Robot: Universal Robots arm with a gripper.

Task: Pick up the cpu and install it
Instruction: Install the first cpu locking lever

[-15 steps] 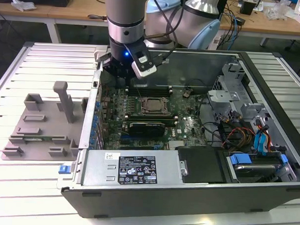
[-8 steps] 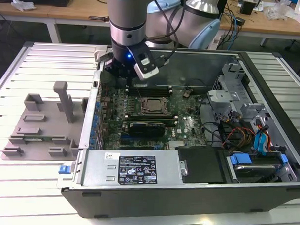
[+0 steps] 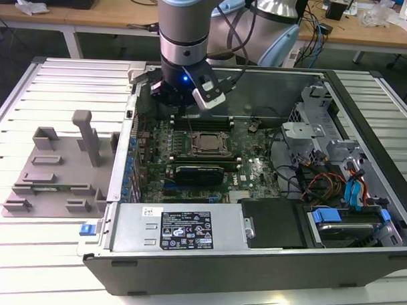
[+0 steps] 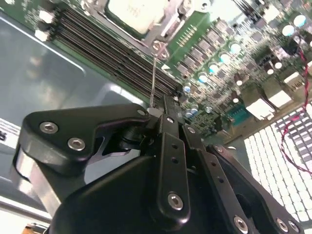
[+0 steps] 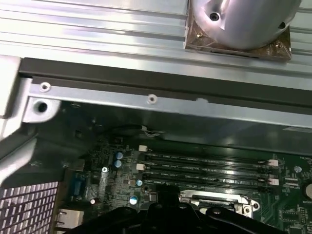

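Hovering over the motherboard [image 3: 210,153] inside the open computer case [image 3: 253,261], the tool [image 4: 163,105] has its black fingers [image 4: 170,146] pressed together in the second wrist view, with nothing seen between them. Its tips sit near the socket's thin wire lever [image 4: 153,78], beside the dark memory slots [image 4: 117,58]. The cpu [image 3: 205,143] lies flat in the socket at the board's middle, its pale silver top [image 4: 134,12] also showing in the second wrist view, apart from the tool.
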